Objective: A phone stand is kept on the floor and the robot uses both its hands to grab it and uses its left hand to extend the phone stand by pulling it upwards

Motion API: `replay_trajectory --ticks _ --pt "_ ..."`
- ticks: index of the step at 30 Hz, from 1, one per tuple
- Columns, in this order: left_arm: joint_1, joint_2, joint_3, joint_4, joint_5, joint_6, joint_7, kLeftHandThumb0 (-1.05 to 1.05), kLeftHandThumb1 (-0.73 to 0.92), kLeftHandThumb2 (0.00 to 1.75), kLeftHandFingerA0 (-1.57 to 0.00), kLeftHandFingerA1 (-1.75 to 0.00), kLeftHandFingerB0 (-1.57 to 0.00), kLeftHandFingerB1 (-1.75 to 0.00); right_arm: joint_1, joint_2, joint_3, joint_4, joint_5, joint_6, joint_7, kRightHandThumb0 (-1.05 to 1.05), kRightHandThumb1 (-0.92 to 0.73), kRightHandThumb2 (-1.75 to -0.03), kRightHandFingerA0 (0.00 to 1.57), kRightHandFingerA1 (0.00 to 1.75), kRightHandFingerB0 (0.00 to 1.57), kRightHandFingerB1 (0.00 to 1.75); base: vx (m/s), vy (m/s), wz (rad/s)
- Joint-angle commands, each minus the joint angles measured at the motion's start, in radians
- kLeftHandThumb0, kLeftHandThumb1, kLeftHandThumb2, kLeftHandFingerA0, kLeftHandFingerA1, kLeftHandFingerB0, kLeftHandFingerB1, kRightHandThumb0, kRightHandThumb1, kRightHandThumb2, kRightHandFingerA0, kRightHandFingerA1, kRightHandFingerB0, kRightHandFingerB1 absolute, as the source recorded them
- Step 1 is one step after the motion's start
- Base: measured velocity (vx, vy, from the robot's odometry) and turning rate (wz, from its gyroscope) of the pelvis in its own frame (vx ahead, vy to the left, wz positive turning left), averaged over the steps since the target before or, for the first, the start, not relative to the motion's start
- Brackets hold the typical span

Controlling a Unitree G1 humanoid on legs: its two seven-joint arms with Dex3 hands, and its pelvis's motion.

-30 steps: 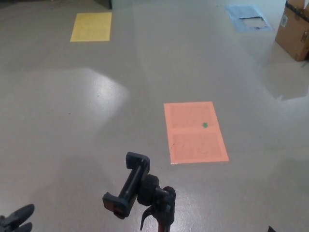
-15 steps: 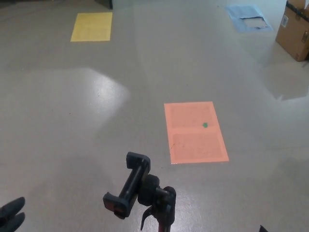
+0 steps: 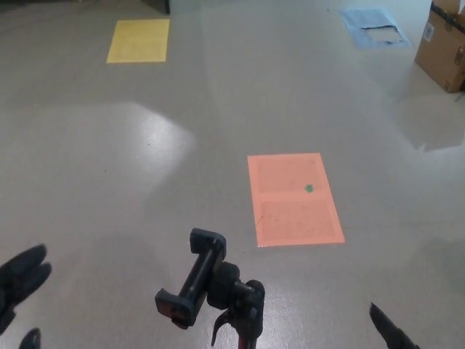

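Observation:
The black phone stand (image 3: 211, 287) rises from the bottom edge of the head view, its clamp head tilted and empty, its pole cut off below. My left hand (image 3: 20, 283) shows at the lower left edge, fingers spread apart and holding nothing, well to the left of the stand. Only a dark fingertip of my right hand (image 3: 391, 333) pokes in at the lower right corner, clear of the stand.
An orange floor patch (image 3: 293, 198) with a green dot lies just beyond the stand. A yellow patch (image 3: 138, 39) lies far left, a blue sheet (image 3: 373, 27) far right, and a cardboard box (image 3: 443, 45) stands at the right edge.
My left hand has risen higher into view at the lower left, its fingers spreading. A fingertip of my right hand has come up into the lower right corner. The stand has not moved.

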Motion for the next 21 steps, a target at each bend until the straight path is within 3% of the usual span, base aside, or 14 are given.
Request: replay_trajectory --ticks 1,6,7,8,10,14,21 --pt "-0.058 0.006 -0.036 -0.048 0.017 0.085 0.0 -0.86 0.72 1.07 -0.34 -0.48 -0.34 -0.46 -0.052 0.012 0.025 0.005 -0.012 0.071 0.035 -0.99 -0.66 -1.07 0.0 0.05 0.0 0.04 0.0 0.0 0.0" --pt "-0.095 -0.006 -0.069 -0.086 0.042 0.134 0.016 -0.86 0.71 1.08 -0.37 -0.5 -0.33 -0.45 -0.083 0.022 0.044 0.01 -0.024 0.095 0.033 -1.0 -0.66 -1.09 0.0 0.04 0.0 0.03 0.0 0.0 0.0" --pt "-0.117 -0.018 -0.096 -0.102 0.044 0.163 0.02 -0.86 0.77 0.68 -0.38 -0.4 -0.4 -0.34 -0.102 0.028 0.056 0.012 -0.036 0.111 0.039 -0.97 -0.63 -1.02 0.0 0.05 0.0 0.0 0.0 0.0 0.0" --pt "-0.144 -0.033 -0.13 -0.122 0.045 0.198 0.024 -0.86 0.77 0.68 -0.38 -0.4 -0.4 -0.34 -0.126 0.036 0.072 0.015 -0.05 0.131 0.046 -0.97 -0.63 -1.02 0.0 0.05 0.0 0.0 0.0 0.0 0.0" --pt "-0.143 -0.052 -0.206 -0.168 -0.025 0.276 0.003 -0.82 0.81 0.65 -0.25 -0.38 -0.2 -0.29 -0.146 0.051 0.097 0.002 -0.082 0.17 0.05 -1.05 -0.68 -1.1 0.0 0.02 0.0 0.01 0.0 0.0 0.0" --pt "-0.139 -0.043 -0.223 -0.184 -0.043 0.3 -0.007 -0.82 0.81 0.65 -0.25 -0.38 -0.2 -0.29 -0.152 0.052 0.104 0.002 -0.082 0.18 0.046 -1.05 -0.68 -1.1 0.0 0.02 0.0 0.01 0.0 0.0 0.0" --pt "-0.095 -0.106 -0.363 -0.177 -0.035 0.312 -0.004 -0.83 0.84 0.65 -0.23 -0.38 -0.19 -0.29 -0.205 0.077 0.149 0.027 -0.112 0.234 0.044 -1.05 -0.68 -1.12 0.0 0.06 0.0 0.05 0.0 0.0 0.0"
